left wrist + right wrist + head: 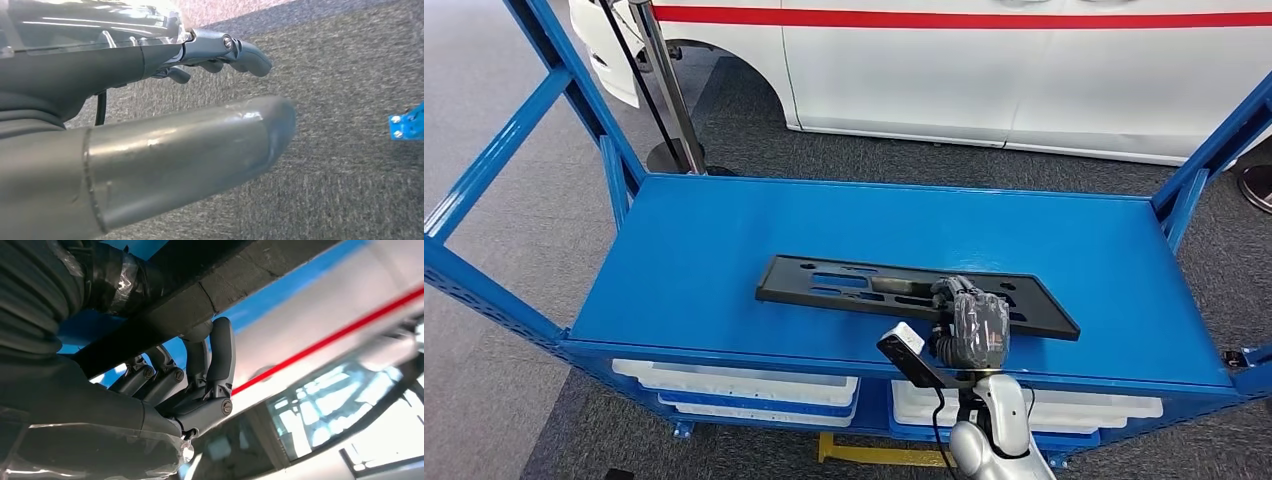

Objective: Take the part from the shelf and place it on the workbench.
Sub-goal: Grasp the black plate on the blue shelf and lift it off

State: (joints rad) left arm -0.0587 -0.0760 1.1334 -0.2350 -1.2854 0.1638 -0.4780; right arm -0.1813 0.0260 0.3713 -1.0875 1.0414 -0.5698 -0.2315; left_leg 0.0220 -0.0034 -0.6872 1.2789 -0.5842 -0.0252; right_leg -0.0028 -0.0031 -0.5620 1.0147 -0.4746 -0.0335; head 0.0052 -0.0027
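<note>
Long black part [904, 292] is held above blue shelf [724, 250]; right hand [969, 325] grips its near edge, fingers [220, 352] curled over; left hand [150, 150] empty, fingers extended; white bins [744, 385] below, contents unseen

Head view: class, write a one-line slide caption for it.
Right hand grips the black part above the blue shelf, white car behind.

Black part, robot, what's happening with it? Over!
Right hand grips the black part at its near edge, above the blue shelf. Left hand holds nothing, over carpet. Nothing blocking the part.
</note>
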